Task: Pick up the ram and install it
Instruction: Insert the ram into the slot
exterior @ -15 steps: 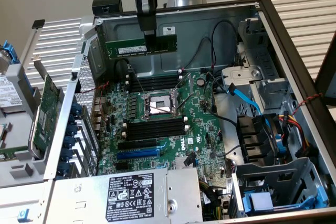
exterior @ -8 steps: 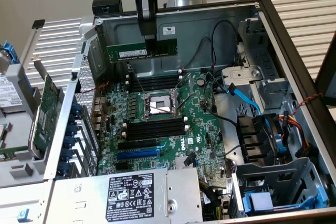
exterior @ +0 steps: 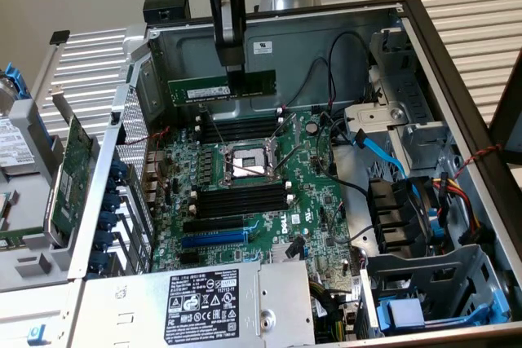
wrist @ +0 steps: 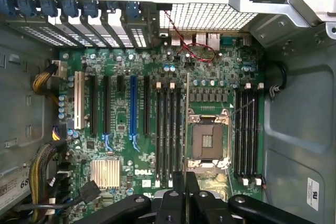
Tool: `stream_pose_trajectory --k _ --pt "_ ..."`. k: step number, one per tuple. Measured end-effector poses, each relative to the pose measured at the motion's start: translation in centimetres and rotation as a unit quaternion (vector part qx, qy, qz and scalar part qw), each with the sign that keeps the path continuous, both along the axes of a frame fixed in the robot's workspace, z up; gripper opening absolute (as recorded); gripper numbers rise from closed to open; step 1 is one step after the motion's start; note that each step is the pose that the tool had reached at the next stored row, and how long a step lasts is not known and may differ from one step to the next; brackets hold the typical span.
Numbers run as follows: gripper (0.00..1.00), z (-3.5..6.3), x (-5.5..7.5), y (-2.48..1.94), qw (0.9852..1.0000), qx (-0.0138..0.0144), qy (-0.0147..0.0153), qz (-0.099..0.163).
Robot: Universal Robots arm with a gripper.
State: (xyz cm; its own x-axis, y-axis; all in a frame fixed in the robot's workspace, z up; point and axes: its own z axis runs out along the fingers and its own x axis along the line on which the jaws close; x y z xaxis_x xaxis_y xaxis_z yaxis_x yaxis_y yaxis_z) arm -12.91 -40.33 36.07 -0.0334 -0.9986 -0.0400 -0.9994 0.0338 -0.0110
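Observation:
My gripper [exterior: 234, 77] is shut on the ram [exterior: 204, 89], a long thin green stick held level by its top edge inside the open computer case. It hangs in the air above the motherboard [exterior: 314, 201], over the gap between the CPU socket and the black memory slots [exterior: 241, 129] on its near side. In the wrist view the ram [wrist: 187, 124] shows edge-on as a thin line running out from my gripper [wrist: 186, 195], between the memory slots [wrist: 168, 129] and the CPU socket [wrist: 207, 140]. A second bank of slots [wrist: 247, 129] lies on the socket's other side.
The case walls [exterior: 326, 34] ring the board. A power supply [exterior: 204, 299] sits at the near edge, with a fan [exterior: 400, 218] and a blue cable [exterior: 383, 152] at the exterior view's right. A green expansion card [exterior: 72, 173] stands outside the case at the left.

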Motion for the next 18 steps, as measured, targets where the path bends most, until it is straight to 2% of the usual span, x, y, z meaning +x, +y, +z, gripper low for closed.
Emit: stream_pose_trajectory --k 6,18 --pt "0.13 -0.7 0.1 -0.1 1.0 -0.0001 -0.0003 -0.001" --pt "0.13 -1.45 0.4 -0.11 1.0 -0.0004 0.0 -0.001"
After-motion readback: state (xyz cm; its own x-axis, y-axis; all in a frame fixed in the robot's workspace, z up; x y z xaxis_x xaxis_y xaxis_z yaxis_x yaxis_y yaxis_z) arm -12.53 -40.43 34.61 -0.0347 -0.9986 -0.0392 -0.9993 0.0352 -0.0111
